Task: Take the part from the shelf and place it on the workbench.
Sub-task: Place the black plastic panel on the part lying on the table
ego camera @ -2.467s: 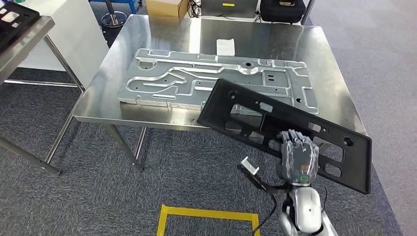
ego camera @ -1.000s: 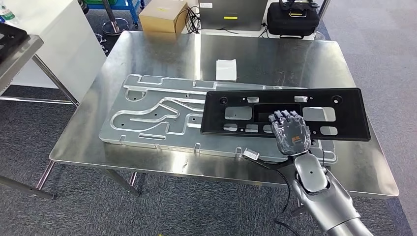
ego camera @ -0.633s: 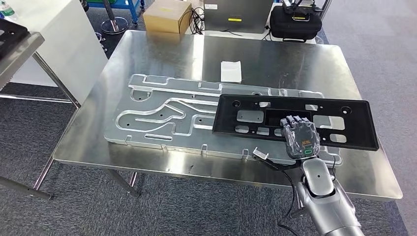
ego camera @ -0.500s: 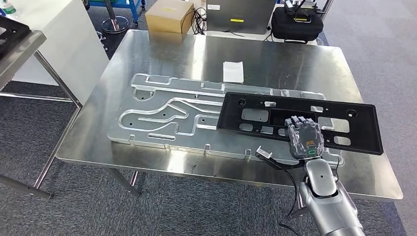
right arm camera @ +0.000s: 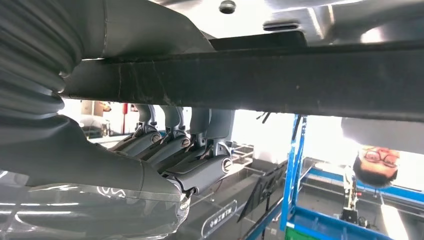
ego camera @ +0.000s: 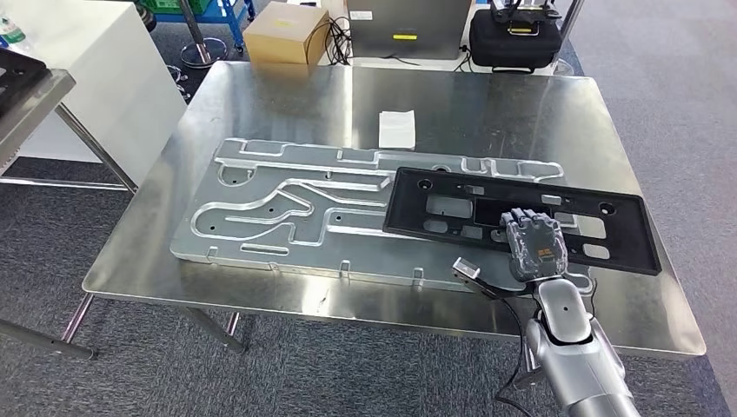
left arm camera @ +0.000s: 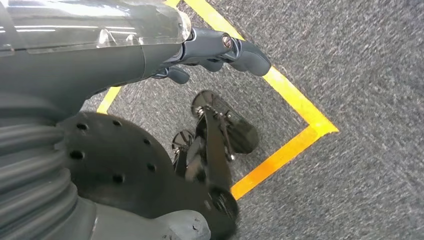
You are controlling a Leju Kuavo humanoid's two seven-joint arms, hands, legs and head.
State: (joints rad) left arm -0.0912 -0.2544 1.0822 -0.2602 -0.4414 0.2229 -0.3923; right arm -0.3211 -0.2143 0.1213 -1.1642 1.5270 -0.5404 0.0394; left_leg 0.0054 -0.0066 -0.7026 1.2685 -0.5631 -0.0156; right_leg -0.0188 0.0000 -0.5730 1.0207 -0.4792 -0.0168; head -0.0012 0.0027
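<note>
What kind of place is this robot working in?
Probably a factory test area or workshop: a steel workbench carries a machined metal plate, the right hand holds a black part, and yellow tape marks the carpet.

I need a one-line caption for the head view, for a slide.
Right hand holds a black panel over the grooved metal plate on the steel workbench.

Bright overhead glare on workbench (ego camera: 261, 95)
</note>
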